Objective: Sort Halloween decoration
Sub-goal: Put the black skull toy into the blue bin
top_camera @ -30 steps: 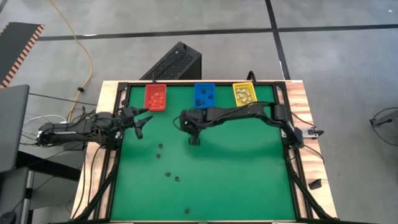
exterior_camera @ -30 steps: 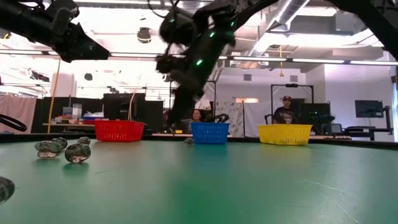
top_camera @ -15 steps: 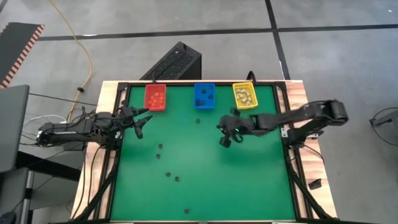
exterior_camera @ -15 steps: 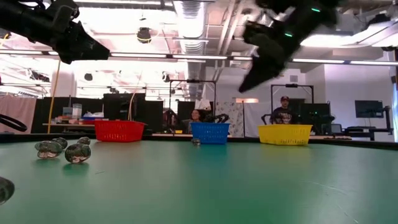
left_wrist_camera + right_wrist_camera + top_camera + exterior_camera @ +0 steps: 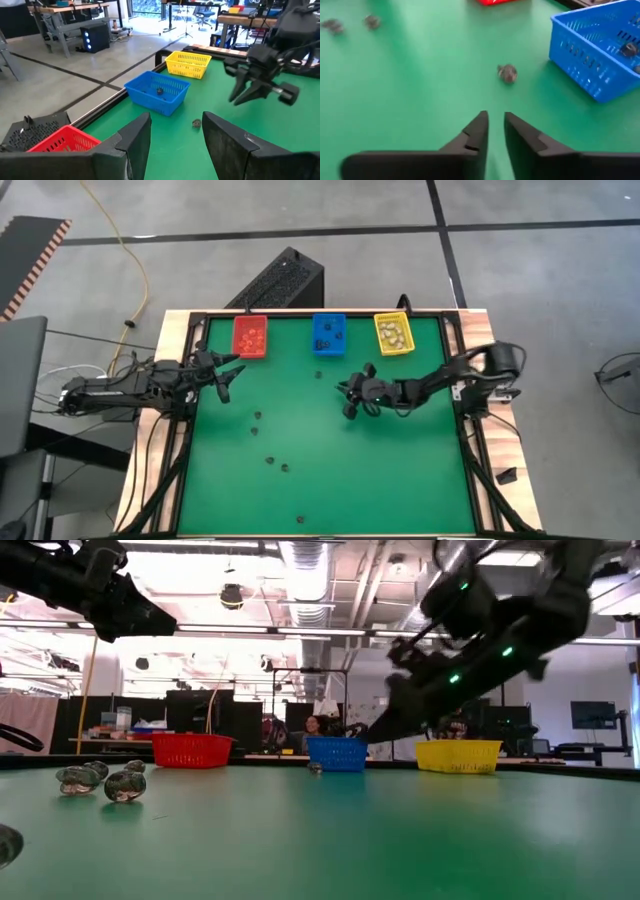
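Overhead and table-level views of the green table with 3 bins along its far edge: red bin, blue bin and yellow bin, each holding small trinkets.

Right arm: the right gripper hangs above the middle of the table, nearer the far edge than the near one. Half a second earlier it sat a little closer to the right edge with the arm stretched out flat; now the arm is folded back toward its base and the gripper has shifted slightly toward the table's centre. 1 second earlier it was further left still, just in front of the blue bin. In its wrist view the 2 fingers are nearly closed with only a narrow slit between them — nothing is held.

Stray piece: 1 dark trinket lies on the table just in front of the blue bin (also seen in the right wrist view); it was already on the table 1 second ago, hidden from above by the right arm.

Left arm: the left gripper waits over the left edge near the red bin, fingers spread apart and empty — unchanged across all frames.

Remaining trinkets are scattered across the table's left half toward the near edge, in the same places as before.
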You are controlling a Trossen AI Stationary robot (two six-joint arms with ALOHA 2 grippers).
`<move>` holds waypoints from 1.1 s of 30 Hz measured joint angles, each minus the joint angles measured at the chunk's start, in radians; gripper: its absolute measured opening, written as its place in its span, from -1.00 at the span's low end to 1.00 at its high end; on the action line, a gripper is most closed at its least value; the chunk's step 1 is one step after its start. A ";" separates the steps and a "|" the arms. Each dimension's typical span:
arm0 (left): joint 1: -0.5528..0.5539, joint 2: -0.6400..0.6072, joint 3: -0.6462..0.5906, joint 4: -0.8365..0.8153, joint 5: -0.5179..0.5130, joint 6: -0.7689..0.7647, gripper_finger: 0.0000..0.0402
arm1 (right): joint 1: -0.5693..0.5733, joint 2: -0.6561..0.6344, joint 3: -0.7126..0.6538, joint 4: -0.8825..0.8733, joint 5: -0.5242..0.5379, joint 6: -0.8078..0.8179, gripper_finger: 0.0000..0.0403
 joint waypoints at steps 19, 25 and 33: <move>0.000 0.000 0.000 -0.025 0.001 0.015 -0.16 | -0.132 0.372 0.343 0.021 -0.052 -0.081 0.55; -0.001 0.000 0.000 -0.030 0.000 0.016 -0.16 | -0.163 0.368 0.345 -0.011 -0.058 -0.062 0.55; -0.001 0.000 0.000 -0.029 0.000 0.021 -0.16 | -0.172 0.376 0.346 -0.044 -0.063 0.011 0.38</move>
